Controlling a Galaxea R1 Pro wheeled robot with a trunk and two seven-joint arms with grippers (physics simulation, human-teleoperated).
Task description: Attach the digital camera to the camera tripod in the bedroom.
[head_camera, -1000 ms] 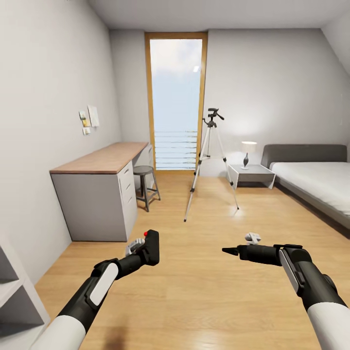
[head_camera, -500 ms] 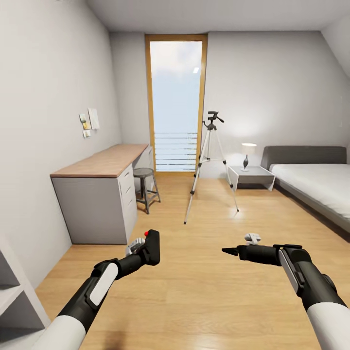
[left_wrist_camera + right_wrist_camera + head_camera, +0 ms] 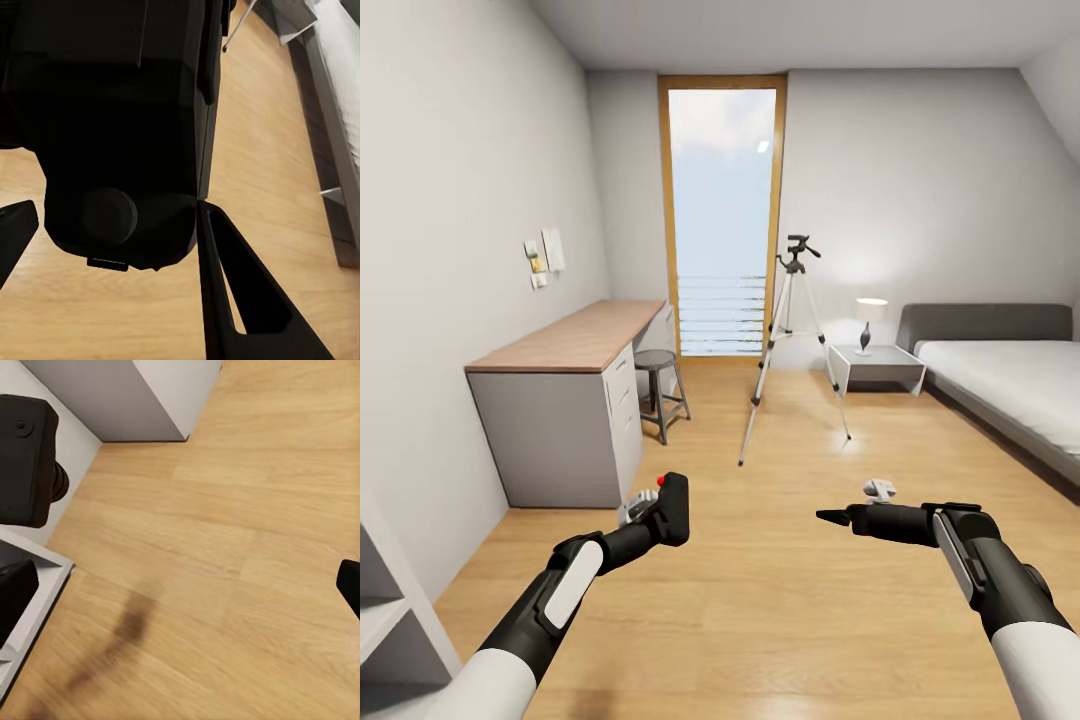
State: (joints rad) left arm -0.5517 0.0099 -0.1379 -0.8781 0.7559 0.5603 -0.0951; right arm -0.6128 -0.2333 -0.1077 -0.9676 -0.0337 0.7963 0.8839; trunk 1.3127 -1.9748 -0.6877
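matt black digital camera [image 3: 672,508], silvery metal camera tripod [image 3: 792,345], glossy wood floor [image 3: 780,590].

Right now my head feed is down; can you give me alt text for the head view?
The left claw holds the digital camera low over the wood floor; the right claw points inward toward it from across a gap, with nothing in it. Ahead, the camera tripod stands before the window, desk left, bed right.

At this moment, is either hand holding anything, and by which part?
The left hand holds the small boxy black digital camera, its fingers clamping the body's two sides. The right hand looks empty.
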